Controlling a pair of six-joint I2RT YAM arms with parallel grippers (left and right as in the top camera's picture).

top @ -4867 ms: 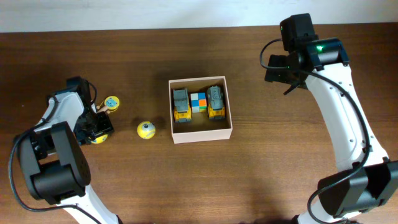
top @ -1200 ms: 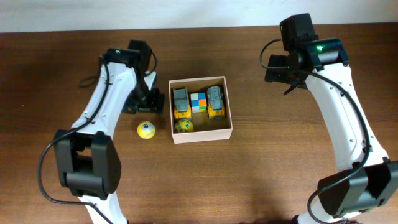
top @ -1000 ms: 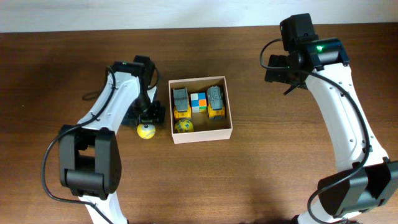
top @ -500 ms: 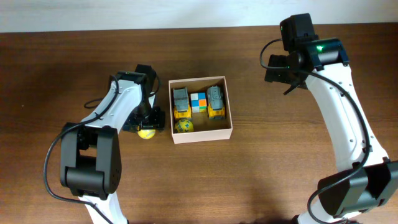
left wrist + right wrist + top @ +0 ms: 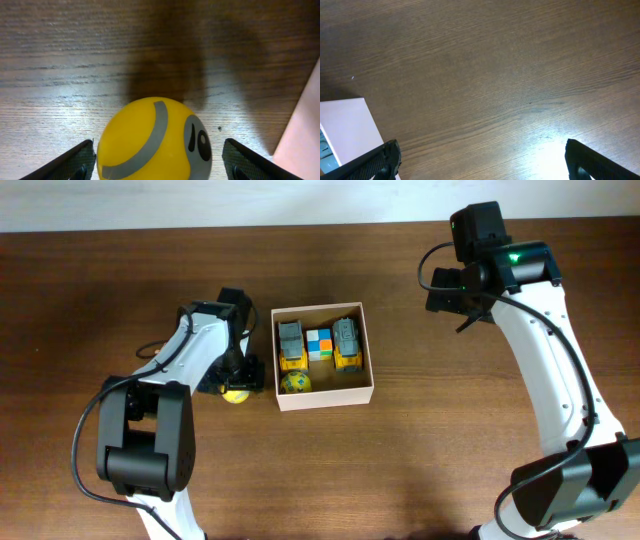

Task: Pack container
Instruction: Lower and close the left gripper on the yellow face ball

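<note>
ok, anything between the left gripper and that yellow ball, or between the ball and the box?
Nothing visible. The left gripper stands open around the yellow ball; only bare table separates the ball from the container's left wall, which it must clear.

The ball (image 5: 155,140) is yellow with a grey band and a black mark. The box (image 5: 323,397) has whitish walls and a tan inside. In it, two trucks (image 5: 291,345) are yellow and grey, and the cube (image 5: 319,344) shows white, orange, blue and green squares. The table (image 5: 420,460) is dark brown wood grain.
</note>
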